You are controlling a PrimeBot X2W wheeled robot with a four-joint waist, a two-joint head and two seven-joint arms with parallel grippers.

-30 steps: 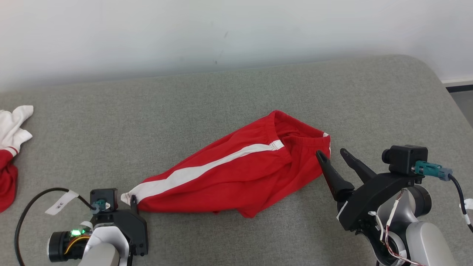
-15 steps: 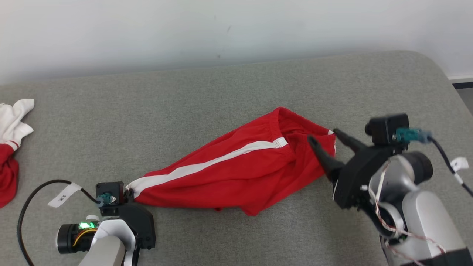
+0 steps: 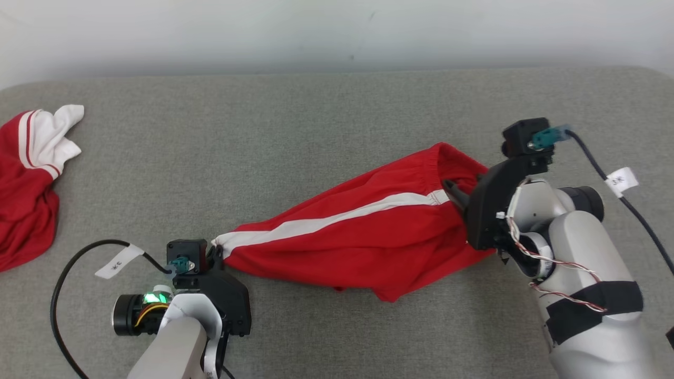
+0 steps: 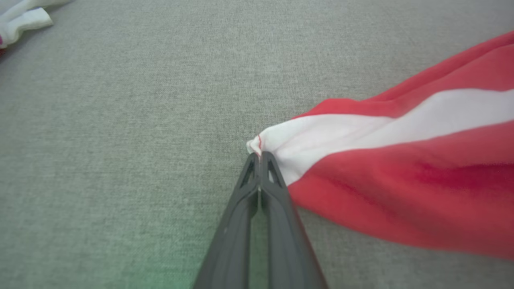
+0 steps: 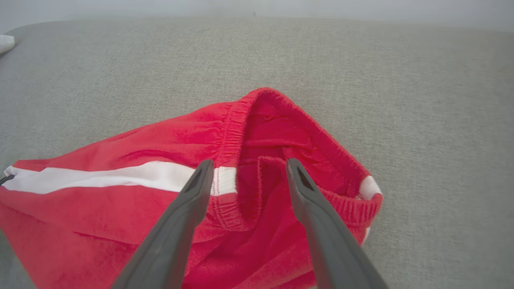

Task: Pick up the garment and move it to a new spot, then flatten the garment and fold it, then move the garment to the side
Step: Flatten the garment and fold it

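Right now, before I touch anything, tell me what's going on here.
A two-armed robot is working on a red garment with a white side stripe, which lies on the grey fabric surface. Its left tool is shut on the striped hem end. Its right tool is open, with its fingers spread over the elastic waistband end, not yet gripping. A second red and white garment lies bunched at the far left.

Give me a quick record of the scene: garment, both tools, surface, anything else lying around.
garment: red shorts with a white side stripe, stretched out between the tools, not yet flat
left tool: shut on the shorts' white hem corner
right tool: open, fingers astride the elastic waistband
surface: grey padded top
other: second red-and-white garment, crumpled at the far left
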